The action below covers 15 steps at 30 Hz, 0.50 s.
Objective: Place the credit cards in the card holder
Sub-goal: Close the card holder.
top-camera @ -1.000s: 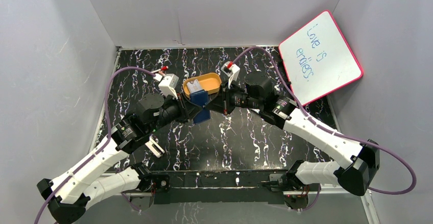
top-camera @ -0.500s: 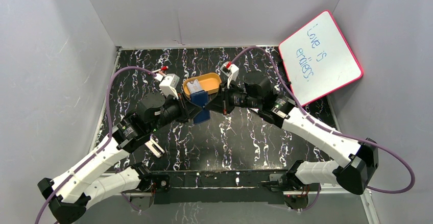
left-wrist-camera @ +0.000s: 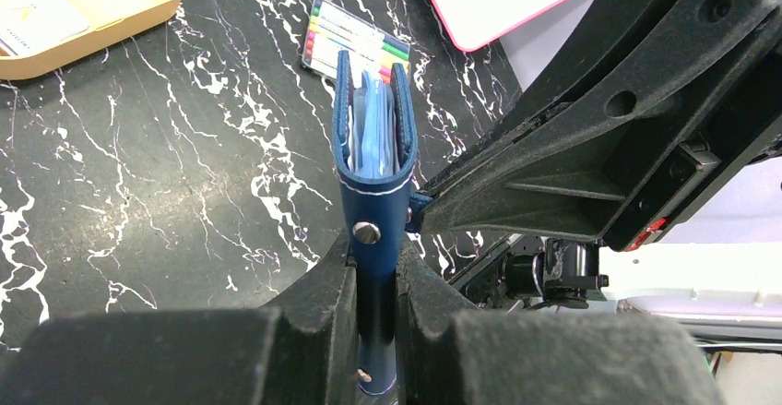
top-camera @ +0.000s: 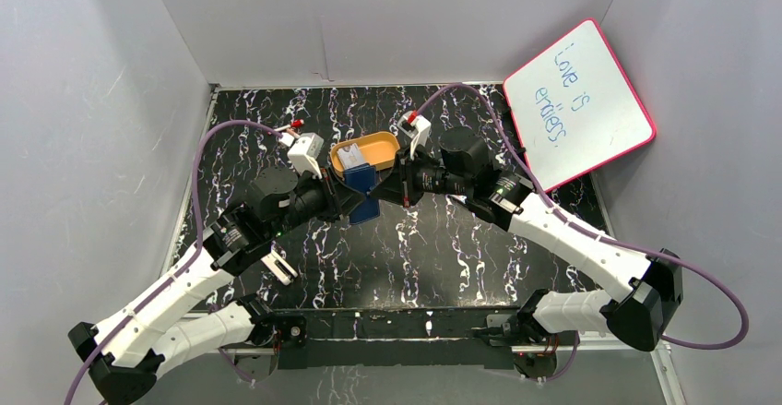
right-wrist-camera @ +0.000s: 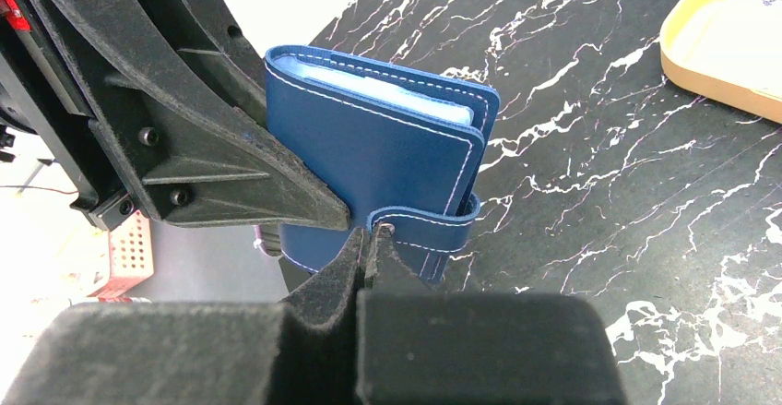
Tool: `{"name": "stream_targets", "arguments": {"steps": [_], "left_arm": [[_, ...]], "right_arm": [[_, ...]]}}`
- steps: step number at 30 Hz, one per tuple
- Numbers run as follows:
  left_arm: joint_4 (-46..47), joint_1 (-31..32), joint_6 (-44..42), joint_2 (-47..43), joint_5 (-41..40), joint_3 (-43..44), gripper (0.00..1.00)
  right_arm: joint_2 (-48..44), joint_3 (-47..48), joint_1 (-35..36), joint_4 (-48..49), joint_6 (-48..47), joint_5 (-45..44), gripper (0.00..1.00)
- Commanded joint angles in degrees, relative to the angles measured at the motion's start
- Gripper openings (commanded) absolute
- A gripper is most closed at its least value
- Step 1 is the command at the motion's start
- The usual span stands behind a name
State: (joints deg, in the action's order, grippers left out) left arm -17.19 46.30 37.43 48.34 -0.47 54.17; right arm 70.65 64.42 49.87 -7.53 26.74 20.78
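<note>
The card holder, a navy wallet, stands on edge above the table with my left gripper shut on its lower part. Light blue slots show in its open top edge. In the right wrist view the card holder is folded, and its snap tab wraps round onto the near face. My right gripper is shut, its tips touching the tab's snap end. From above, both grippers meet at the card holder. A pale credit card lies in the orange tray.
The orange tray lies just behind the wallet. A striped pack of markers lies flat on the black marbled table. A pink-rimmed whiteboard leans at the back right. Grey walls enclose the table.
Both grips are the same. The right wrist has not moved; the wallet stays where it was.
</note>
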Motion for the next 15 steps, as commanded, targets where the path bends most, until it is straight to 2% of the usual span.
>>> {"name": "stream_targets", "arguments": {"steps": [1, 15], "left_arm": [[8.2, 0.8, 2.9, -0.3, 9.5, 2.7, 0.00], [10.7, 0.8, 5.1, 0.6, 14.9, 3.7, 0.00]], "right_arm": [[1.3, 2.9, 0.7, 2.8, -0.1, 1.4, 0.00], [2.2, 3.4, 0.8, 2.7, -0.1, 1.1, 0.00]]}}
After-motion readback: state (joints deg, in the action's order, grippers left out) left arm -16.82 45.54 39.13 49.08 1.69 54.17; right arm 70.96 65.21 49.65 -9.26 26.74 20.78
